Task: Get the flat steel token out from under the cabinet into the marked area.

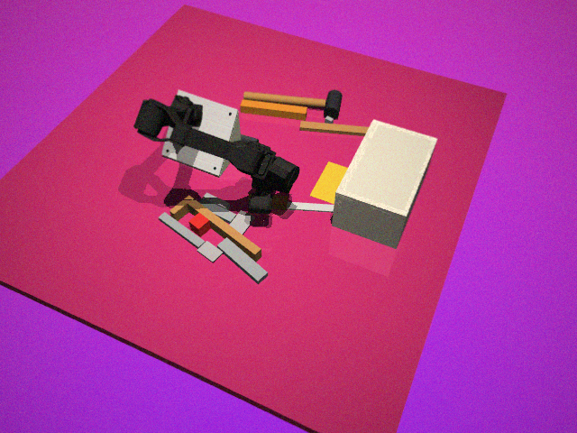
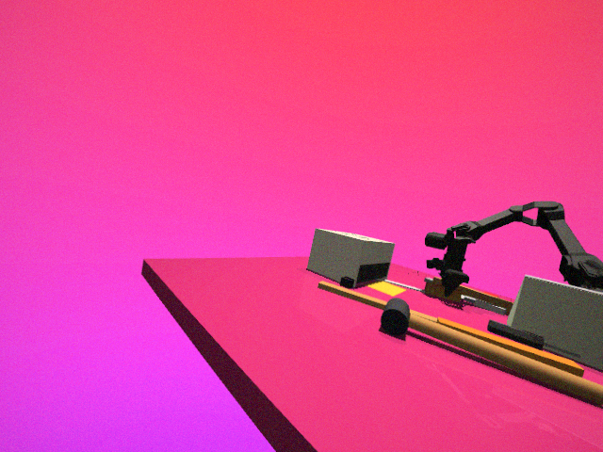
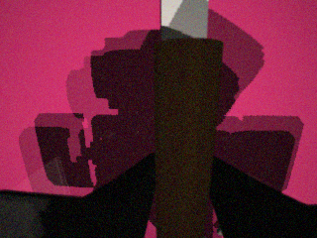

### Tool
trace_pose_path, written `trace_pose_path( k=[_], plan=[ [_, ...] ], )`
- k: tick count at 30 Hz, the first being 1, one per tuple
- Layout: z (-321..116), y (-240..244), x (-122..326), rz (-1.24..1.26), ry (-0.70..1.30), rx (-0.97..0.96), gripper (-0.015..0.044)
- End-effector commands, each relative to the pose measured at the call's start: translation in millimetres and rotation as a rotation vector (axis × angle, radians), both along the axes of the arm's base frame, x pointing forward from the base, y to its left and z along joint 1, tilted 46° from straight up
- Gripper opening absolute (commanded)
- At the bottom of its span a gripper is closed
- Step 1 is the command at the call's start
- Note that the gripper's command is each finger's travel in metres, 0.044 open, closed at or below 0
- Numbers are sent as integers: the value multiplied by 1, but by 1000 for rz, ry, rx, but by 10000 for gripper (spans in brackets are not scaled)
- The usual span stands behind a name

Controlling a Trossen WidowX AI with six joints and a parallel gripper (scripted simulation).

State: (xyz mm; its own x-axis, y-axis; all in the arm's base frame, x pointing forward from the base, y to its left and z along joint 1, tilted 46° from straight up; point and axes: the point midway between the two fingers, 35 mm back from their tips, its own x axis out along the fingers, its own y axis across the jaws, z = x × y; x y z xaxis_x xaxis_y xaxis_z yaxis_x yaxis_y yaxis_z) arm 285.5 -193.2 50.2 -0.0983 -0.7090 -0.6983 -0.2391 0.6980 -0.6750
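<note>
My gripper [image 1: 269,203] [image 2: 450,288] [image 3: 180,160] is shut on the brown handle [image 1: 282,202] [image 3: 189,99] of a tool, low over the table. Its flat pale blade [image 1: 312,206] [image 2: 404,285] [image 3: 192,22] points away from the fingers and reaches the front of the cabinet [image 1: 387,168] [image 2: 334,255]. The blade's far tip is hidden there. A dark opening [image 2: 374,272] shows low in the cabinet's front. The yellow marked area [image 1: 325,181] [image 2: 388,288] lies in front of the cabinet, beside the blade. I cannot see the token in any view.
Beside the gripper lie an angled wooden piece [image 1: 228,228], a red block [image 1: 199,222] and several grey strips [image 1: 242,260]. On the other side are a black-headed mallet [image 1: 333,103] [image 2: 395,316], an orange bar [image 1: 273,109] and a wooden stick [image 1: 333,128] reaching toward the cabinet.
</note>
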Motion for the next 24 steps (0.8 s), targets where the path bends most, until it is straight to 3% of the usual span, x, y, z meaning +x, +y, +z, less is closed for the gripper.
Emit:
trace_pose_path(
  k=[1, 24],
  plan=[
    [-2, 1, 7, 0, -1, -2, 0],
    [-7, 3, 33, -1, -2, -2, 0]
  ],
)
